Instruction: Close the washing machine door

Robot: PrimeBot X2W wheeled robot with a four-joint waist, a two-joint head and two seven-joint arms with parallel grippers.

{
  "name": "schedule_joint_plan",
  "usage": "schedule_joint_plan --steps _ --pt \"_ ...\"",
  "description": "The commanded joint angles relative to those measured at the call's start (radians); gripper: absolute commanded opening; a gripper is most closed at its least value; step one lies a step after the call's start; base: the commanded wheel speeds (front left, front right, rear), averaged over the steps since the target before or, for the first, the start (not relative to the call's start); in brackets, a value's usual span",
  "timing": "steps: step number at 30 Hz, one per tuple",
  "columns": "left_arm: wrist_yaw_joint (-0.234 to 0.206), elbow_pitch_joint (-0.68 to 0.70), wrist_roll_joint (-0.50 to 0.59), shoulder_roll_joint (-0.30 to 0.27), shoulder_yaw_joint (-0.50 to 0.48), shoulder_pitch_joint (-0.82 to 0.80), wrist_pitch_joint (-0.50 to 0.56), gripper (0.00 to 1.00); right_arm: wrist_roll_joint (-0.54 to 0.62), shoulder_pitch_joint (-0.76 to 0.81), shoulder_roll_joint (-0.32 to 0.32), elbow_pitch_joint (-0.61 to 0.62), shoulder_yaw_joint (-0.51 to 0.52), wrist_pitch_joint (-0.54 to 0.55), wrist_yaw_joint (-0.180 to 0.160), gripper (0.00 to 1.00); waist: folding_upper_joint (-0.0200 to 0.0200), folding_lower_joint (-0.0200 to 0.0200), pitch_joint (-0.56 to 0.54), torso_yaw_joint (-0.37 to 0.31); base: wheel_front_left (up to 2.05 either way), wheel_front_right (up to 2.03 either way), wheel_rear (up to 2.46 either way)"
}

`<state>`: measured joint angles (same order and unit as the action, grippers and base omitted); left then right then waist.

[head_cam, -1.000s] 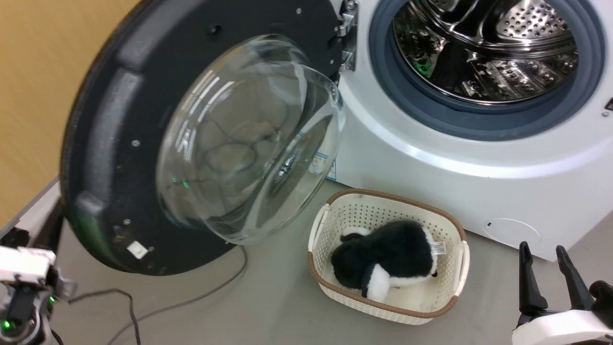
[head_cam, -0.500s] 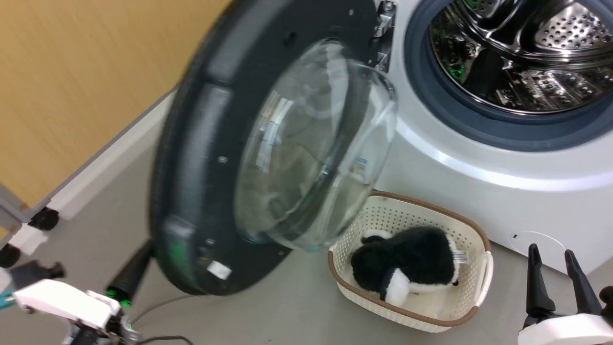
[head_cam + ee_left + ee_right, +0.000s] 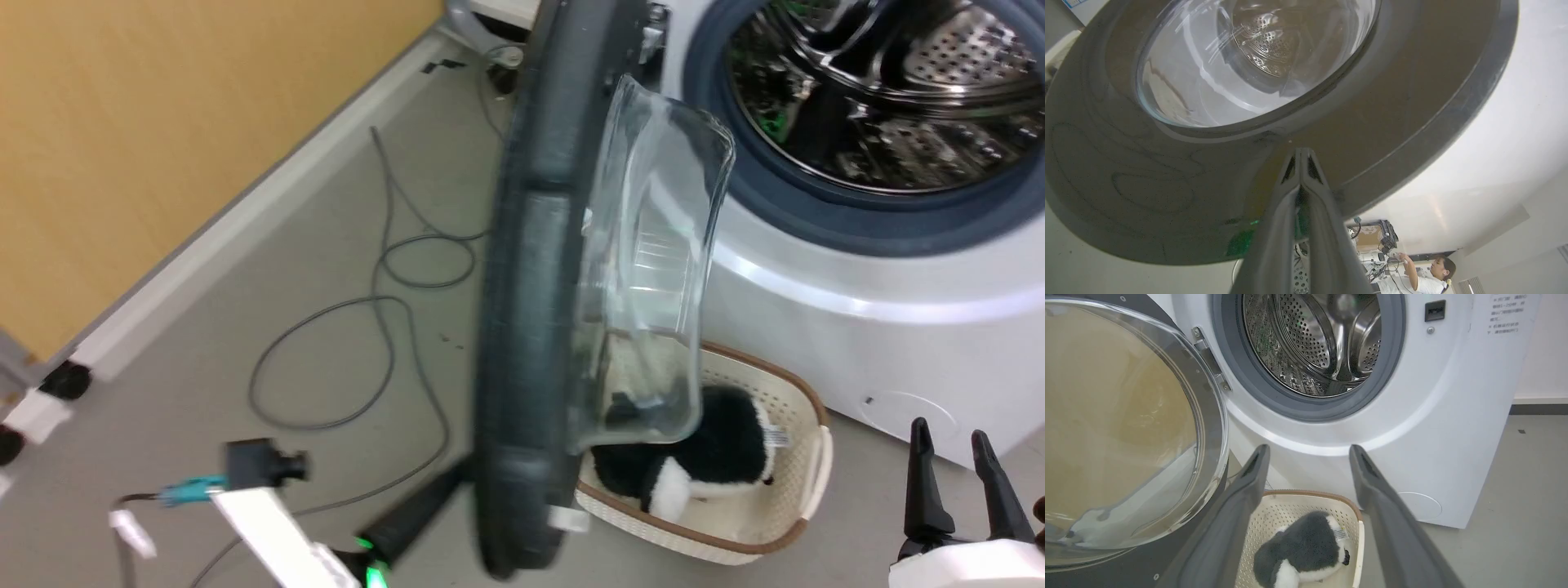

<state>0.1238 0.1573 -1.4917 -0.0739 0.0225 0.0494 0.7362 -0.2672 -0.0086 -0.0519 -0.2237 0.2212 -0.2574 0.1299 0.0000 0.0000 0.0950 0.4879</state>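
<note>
The washing machine door (image 3: 522,327) stands about half open, edge-on in the head view, its glass bowl (image 3: 645,269) bulging toward the washing machine (image 3: 857,327). My left gripper (image 3: 457,482) is shut, tips against the door's glossy outer face low down. In the left wrist view the left gripper (image 3: 1300,152) touches the door (image 3: 1167,196) just below the window. My right gripper (image 3: 951,445) hangs open at the lower right, apart from everything. In the right wrist view the right gripper (image 3: 1308,451) faces the washing machine (image 3: 1433,416), with the door (image 3: 1118,573) at the left.
A cream basket (image 3: 804,490) holding a black-and-white plush toy (image 3: 718,457) sits on the floor below the door's swing. Grey cables (image 3: 384,310) loop across the floor left of the door. An orange wall (image 3: 163,122) runs along the left. A person (image 3: 1433,269) shows far behind.
The door has swung from wide open toward the machine and now stands edge-on. My left gripper has followed behind it. The head camera has shifted; the right gripper has barely moved.
</note>
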Motion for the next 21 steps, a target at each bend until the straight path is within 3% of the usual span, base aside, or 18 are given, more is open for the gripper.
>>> schedule_joint_plan --steps 1,13,21 --pt "0.007 0.008 -0.008 0.009 0.024 0.012 0.005 0.0 -0.004 -0.007 0.002 -0.001 0.002 -0.004 0.001 1.0 0.0 0.0 0.001 -0.021 0.0 0.0 0.0" --pt "0.007 0.006 0.002 0.021 0.252 -0.06 -0.087 0.0 0.013 -0.031 0.002 0.006 -0.003 -0.004 0.001 1.0 0.0 0.0 0.018 -0.232 0.0 0.0 0.0" --pt "0.007 -0.089 0.086 0.023 0.376 -0.202 -0.282 0.0 0.015 -0.042 0.002 0.01 0.001 -0.004 0.001 1.0 0.0 0.0 0.044 -0.393 0.0 0.0 0.0"
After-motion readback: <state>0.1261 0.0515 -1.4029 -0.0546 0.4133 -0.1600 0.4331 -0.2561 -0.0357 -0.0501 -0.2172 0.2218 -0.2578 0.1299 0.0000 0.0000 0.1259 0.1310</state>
